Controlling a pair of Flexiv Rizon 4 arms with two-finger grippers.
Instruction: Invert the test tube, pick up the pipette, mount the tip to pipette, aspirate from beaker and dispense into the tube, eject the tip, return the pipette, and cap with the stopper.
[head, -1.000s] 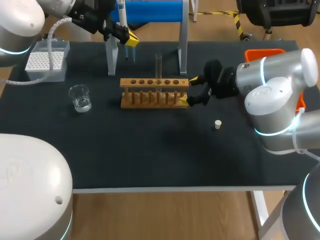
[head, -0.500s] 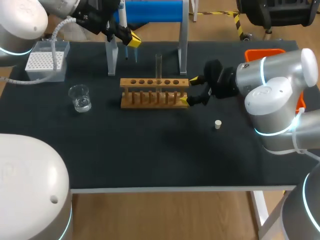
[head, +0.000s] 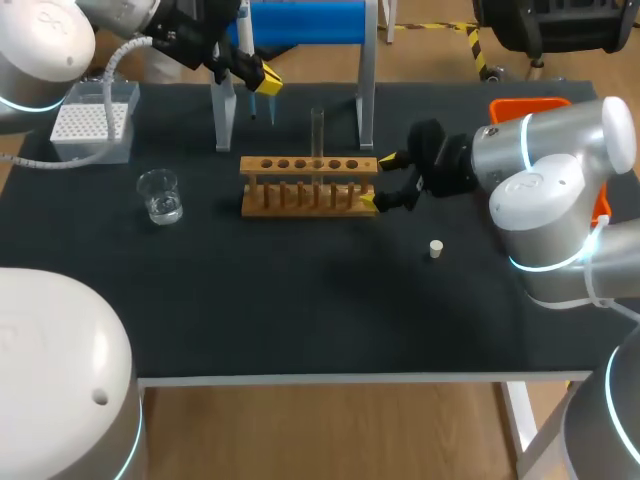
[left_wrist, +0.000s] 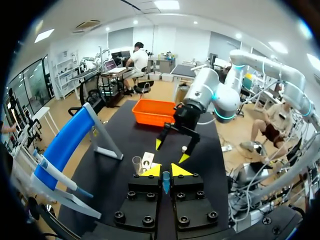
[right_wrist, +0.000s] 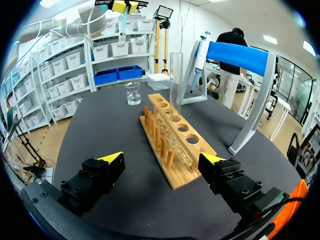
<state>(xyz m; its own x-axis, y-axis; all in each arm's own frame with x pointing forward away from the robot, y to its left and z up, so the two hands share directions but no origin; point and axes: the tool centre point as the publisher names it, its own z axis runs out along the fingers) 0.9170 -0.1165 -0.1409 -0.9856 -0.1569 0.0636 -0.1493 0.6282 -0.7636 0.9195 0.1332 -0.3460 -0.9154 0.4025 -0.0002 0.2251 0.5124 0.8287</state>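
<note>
- Your left fingers (head: 262, 78) are closed to a narrow gap and pinch a slim blue part, which I take to be a loose pipette (left_wrist: 166, 183) tip. They sit high at the far left, beside the blue stand (head: 300, 20).
- Your right fingers (head: 372, 201) are spread wide and hold nothing. Their tips flank the right end of the wooden rack (head: 308, 183).
- The test tube (head: 317, 135) stands upright in the rack, so I judge the step in hand to be picking up the pipette.
- Next you need the pipette. Take the pipette from the blue stand with your right fingers and press straight down into the tip in your left fingers, keeping the shaft vertical.
- The beaker (head: 160, 195) sits left of the rack. The stopper (head: 436, 248) lies on the tabletop at the rack's near right.
- I can read no brand, label or writing on any of these things.
</note>
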